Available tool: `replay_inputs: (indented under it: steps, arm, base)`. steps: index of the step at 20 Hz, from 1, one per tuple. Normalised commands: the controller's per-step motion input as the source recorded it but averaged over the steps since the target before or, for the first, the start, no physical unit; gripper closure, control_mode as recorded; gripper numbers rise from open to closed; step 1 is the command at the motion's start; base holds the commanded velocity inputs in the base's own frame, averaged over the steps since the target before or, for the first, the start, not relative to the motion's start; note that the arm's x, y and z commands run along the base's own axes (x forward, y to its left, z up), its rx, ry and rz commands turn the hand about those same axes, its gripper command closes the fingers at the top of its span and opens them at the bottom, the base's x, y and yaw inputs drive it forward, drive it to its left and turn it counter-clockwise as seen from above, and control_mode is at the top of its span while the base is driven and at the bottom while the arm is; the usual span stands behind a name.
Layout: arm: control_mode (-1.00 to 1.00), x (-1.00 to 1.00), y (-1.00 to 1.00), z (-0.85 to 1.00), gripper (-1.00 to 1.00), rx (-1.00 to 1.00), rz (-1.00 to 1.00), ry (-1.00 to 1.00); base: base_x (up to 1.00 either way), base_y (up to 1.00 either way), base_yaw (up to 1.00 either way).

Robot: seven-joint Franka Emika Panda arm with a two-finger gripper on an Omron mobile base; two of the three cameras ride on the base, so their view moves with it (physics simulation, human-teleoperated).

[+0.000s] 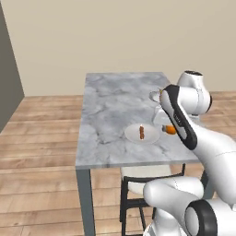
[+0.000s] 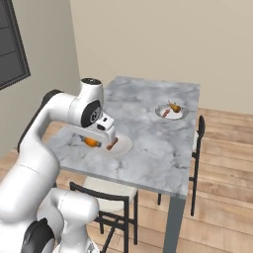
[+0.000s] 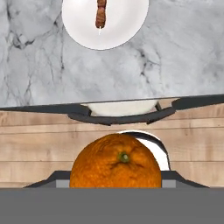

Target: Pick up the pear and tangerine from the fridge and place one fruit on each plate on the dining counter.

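While the arm hangs at the near edge of the dining counter (image 1: 115,106), the gripper (image 3: 116,178) has its jaws clamped on the tangerine (image 3: 116,158). The fruit sits between the finger tips, stem end facing the hand cam. From the right base view the tangerine (image 2: 91,142) is high and short of the near plate (image 2: 123,146), well above rim height. Can't tell if it's over the counter yet or just off the edge. In the hand view it reads against the wood floor (image 3: 39,131) and a chair (image 3: 118,114) below the counter lip.

Near plate already carries a small brownish-red elongated thing (image 2: 112,144); can't say what it is. Far plate (image 2: 181,114) holds a yellowish fruit w/ stem, prob. the pear (image 2: 174,106), plus a small reddish bit next to it.

Step in hand, as I read it: carry and place of the 2nd fruit, so task looks near done.

Next move calls for bringing the hand fwd over the near plate's bare white part, lowering till the fruit nearly touches, then releasing gently. It's round and could roll off the flat plate, or nudge the brown thing.
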Motion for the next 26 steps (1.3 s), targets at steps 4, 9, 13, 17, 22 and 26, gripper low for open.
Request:
replay_inputs:
  steps: [4,9,13,17,22,26]
  arm:
    - [-1.00,0.45,-0.02,-0.39,1.00,0.00,0.00,0.00]
    - [-1.00,0.52,-0.04,-0.33,1.00,0.00,0.00,0.00]
    - [-1.00,0.56,-0.05,-0.30,1.00,0.00,0.00,0.00]
    - [-1.00,0.40,-0.06,-0.25,1.00,0.00,0.00,0.00]
    - [-1.00,0.37,-0.10,-0.20,1.00,0.00,0.00,0.00]
    - [-1.00,0.34,-0.09,-0.23,1.00,0.00,0.00,0.00]
  base:
    - [0.00,0.00,0.00]
    - [0.00,0.00,0.00]
    - [0.00,0.00,0.00]
    - [0.00,0.00,0.00]
    - [0.00,0.00,0.00]
    - [0.00,0.00,0.00]
